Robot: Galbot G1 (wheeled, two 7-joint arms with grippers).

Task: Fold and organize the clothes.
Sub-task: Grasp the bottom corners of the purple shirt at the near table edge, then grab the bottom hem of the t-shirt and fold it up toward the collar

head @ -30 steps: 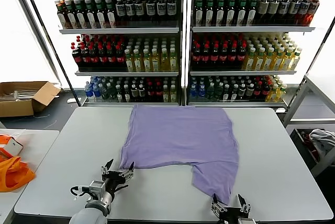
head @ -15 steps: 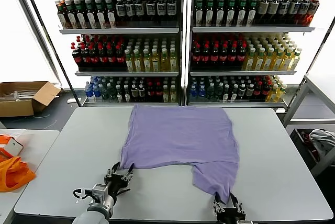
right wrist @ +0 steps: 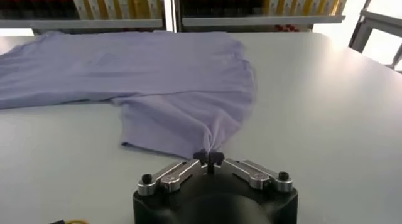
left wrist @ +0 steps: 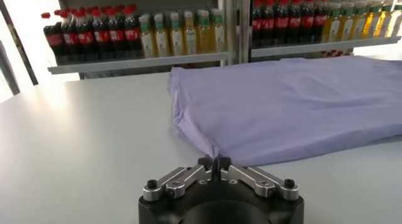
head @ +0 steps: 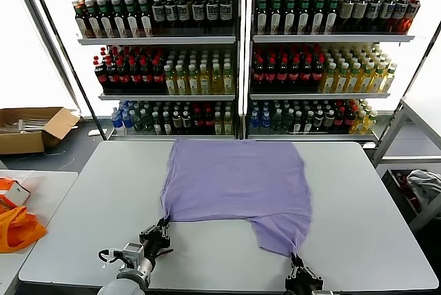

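Observation:
A lavender T-shirt point(head: 238, 181) lies spread flat on the grey table point(head: 358, 198), with a flap of it reaching toward the near right. At the shirt's near left corner my left gripper point(head: 162, 228) is shut on the fabric; the left wrist view shows its jaws point(left wrist: 215, 162) pinching the cloth point(left wrist: 282, 106). My right gripper point(head: 297, 268) is shut on the tip of the near right flap, and the right wrist view shows the T-shirt point(right wrist: 182, 87) drawn to a point between its jaws point(right wrist: 208, 157). No print or label shows.
Shelves of bottled drinks point(head: 234, 54) stand behind the table. A side table at the left holds orange items point(head: 15, 222). A cardboard box point(head: 31, 126) sits on the floor at the far left. A metal rack point(head: 413, 171) stands to the right.
Both grippers went from open to shut, each closing on a near corner of the T-shirt. The shirt's near edges have shifted slightly toward the jaws.

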